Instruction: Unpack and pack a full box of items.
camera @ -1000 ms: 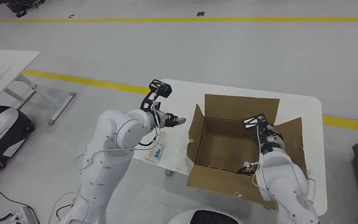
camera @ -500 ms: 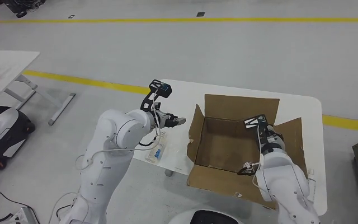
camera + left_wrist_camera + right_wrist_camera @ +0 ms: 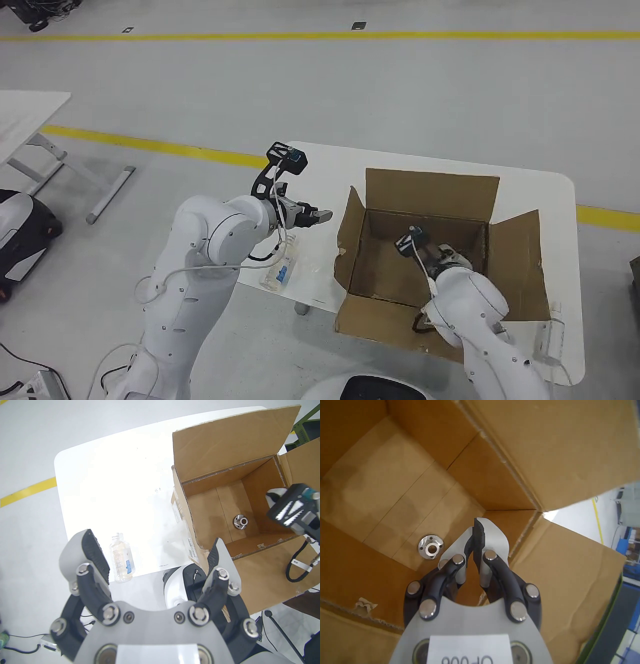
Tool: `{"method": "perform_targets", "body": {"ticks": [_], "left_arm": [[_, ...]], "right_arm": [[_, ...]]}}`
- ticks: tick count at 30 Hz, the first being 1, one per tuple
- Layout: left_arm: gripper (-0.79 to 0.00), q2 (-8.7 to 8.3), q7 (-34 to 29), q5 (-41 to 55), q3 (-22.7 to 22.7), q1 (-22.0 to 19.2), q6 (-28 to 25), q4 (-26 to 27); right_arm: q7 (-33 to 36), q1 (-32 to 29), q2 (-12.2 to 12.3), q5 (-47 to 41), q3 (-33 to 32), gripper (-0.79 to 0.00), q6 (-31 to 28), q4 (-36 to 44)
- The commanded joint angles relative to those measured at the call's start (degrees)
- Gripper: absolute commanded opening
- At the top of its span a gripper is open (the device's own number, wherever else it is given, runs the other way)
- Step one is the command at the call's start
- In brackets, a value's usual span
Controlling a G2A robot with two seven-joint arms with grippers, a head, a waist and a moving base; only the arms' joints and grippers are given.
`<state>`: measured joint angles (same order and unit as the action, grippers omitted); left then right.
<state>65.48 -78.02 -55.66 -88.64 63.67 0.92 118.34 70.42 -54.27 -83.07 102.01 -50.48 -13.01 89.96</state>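
Observation:
An open cardboard box [image 3: 430, 190] stands on the white table [image 3: 540, 190]. On its floor lies a small round metal flange [image 3: 430, 548], which the left wrist view also catches [image 3: 240, 521]. My right gripper [image 3: 477, 531] is shut with nothing in it and hangs inside the box, just beside and above the flange. My left gripper [image 3: 318, 215] is held open and empty above the table, left of the box [image 3: 225, 442]. A clear plastic bottle [image 3: 280, 270] lies on the table below that gripper and appears between its fingers [image 3: 121, 560].
The box's flaps stand up or fold outward around the right arm [image 3: 470, 300]. Bare table [image 3: 112, 487] lies beyond the bottle and behind the box. The table's front edge runs close to the bottle.
My right arm has swung from the box's right wall toward its middle and lower inside. The left arm and the bottle have stayed put.

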Motion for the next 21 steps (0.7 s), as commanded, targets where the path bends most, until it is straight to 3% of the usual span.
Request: {"method": "perform_targets", "body": {"ticks": [1,9,21], "left_arm": [[0.0,0.0,0.0,0.0,0.0,0.0,0.0,0.0],[0.0,0.0,0.0,0.0,0.0,0.0,0.0,0.0],[0.0,0.0,0.0,0.0,0.0,0.0,0.0,0.0]], "right_arm": [[2.1,1.7,-0.6,-2.7,1.1,-0.785,-2.2,-3.0],[6.3,6.9,-2.6,-12.4,1.3,-0.785,-3.8,-13.0],[6.1,6.5,-2.5,-11.4,1.3,-0.785,-3.8,-13.1]]}}
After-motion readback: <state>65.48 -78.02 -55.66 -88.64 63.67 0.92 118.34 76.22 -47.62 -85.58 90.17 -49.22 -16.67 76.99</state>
